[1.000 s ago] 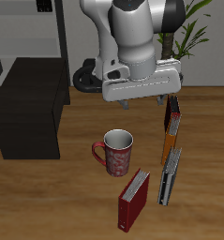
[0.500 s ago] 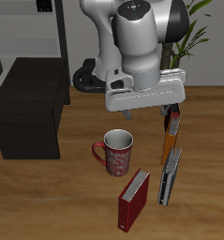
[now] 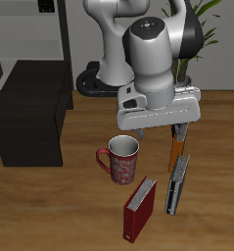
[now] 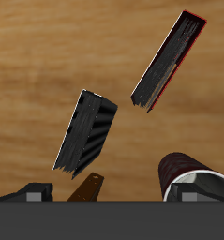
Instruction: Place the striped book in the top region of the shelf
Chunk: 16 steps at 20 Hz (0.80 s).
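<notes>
The striped book [image 3: 176,183] stands on edge near the table's front, dark with pale stripes; the wrist view shows its ribbed dark side [image 4: 85,133]. The near-black boxy shelf [image 3: 30,113] sits low at the far side of the table from the books. My gripper [image 3: 153,127] hangs open above the table, behind and above the striped book and over the mug. Nothing sits between its fingers [image 4: 32,191]. In the wrist view the gripper [image 4: 112,195] is short of the striped book.
An orange book [image 3: 177,147] stands upright just beside my gripper, and its corner [image 4: 85,189] appears in the wrist view. A red book [image 3: 138,208] stands nearer the front edge. A red patterned mug [image 3: 119,159] sits beneath my hand. A grey-framed rack [image 3: 50,29] stands at the back.
My arm has come lower and forward toward the books, now covering more of the orange book. The gripper stays open. The books and mug have not moved.
</notes>
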{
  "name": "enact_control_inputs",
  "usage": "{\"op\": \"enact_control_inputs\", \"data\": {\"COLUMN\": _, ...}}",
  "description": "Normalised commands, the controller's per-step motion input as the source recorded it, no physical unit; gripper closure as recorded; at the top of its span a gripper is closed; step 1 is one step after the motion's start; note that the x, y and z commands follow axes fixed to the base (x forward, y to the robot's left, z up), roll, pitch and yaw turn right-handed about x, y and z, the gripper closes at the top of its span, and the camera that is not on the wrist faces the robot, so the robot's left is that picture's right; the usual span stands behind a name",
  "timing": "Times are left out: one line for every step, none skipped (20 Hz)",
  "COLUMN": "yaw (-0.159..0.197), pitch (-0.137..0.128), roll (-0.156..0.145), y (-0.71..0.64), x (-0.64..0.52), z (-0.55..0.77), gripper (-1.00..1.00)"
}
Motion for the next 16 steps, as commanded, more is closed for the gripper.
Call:
{"op": "enact_control_inputs", "data": {"yaw": 0.006, "pitch": -0.021, "roll": 0.009, "y": 0.02, "x": 0.02, "z": -0.11, "gripper": -1.0}}
{"op": "enact_control_inputs", "data": {"yaw": -0.008, "pitch": 0.011, "roll": 0.002, "y": 0.16, "x": 0.08, "z": -0.2, "gripper": -1.0}}
{"op": "enact_control_inputs", "data": {"yaw": 0.007, "pitch": -0.008, "roll": -0.017, "y": 0.09, "x": 0.05, "z": -0.12, "gripper": -1.0}}
{"op": "enact_control_inputs", "data": {"yaw": -0.018, "pitch": 0.016, "roll": 0.02, "y": 0.12, "x": 0.08, "z": -0.13, "gripper": -1.0}}
{"op": "enact_control_inputs", "data": {"yaw": 0.01, "pitch": -0.026, "roll": 0.022, "y": 0.18, "x": -0.01, "z": -0.1, "gripper": -1.0}}
{"op": "enact_control_inputs", "data": {"yaw": -0.013, "pitch": -0.006, "roll": 0.007, "y": 0.16, "x": 0.04, "z": -0.12, "gripper": -1.0}}
{"op": "enact_control_inputs", "data": {"yaw": -0.045, "pitch": 0.008, "roll": 0.008, "y": 0.17, "x": 0.0, "z": -0.12, "gripper": -1.0}}
{"op": "enact_control_inputs", "data": {"yaw": 0.0, "pitch": 0.0, "roll": 0.0, "y": -0.03, "x": -0.02, "z": 0.0, "gripper": -1.0}}
{"op": "enact_control_inputs", "data": {"yaw": 0.025, "pitch": -0.022, "roll": 0.014, "y": 0.22, "x": 0.06, "z": -0.1, "gripper": -1.0}}
{"op": "enact_control_inputs", "data": {"yaw": -0.035, "pitch": 0.014, "roll": -0.005, "y": 0.19, "x": 0.06, "z": -0.11, "gripper": -1.0}}
{"op": "enact_control_inputs", "data": {"yaw": 0.021, "pitch": 0.01, "roll": 0.043, "y": 0.31, "x": 0.04, "z": -0.12, "gripper": -1.0}}
{"op": "enact_control_inputs", "data": {"yaw": 0.012, "pitch": 0.002, "roll": -0.017, "y": 0.19, "x": 0.07, "z": -0.06, "gripper": -1.0}}
{"op": "enact_control_inputs", "data": {"yaw": -0.062, "pitch": 0.001, "roll": 0.017, "y": 0.2, "x": 0.03, "z": -0.01, "gripper": -1.0}}
{"op": "enact_control_inputs", "data": {"yaw": 0.021, "pitch": -0.034, "roll": 0.029, "y": 0.29, "x": 0.03, "z": 0.03, "gripper": -1.0}}
{"op": "enact_control_inputs", "data": {"yaw": -0.035, "pitch": 0.011, "roll": 0.029, "y": 0.27, "x": 0.04, "z": 0.01, "gripper": -1.0}}
{"op": "enact_control_inputs", "data": {"yaw": -0.002, "pitch": 0.0, "roll": 0.013, "y": 0.24, "x": 0.05, "z": -0.03, "gripper": -1.0}}
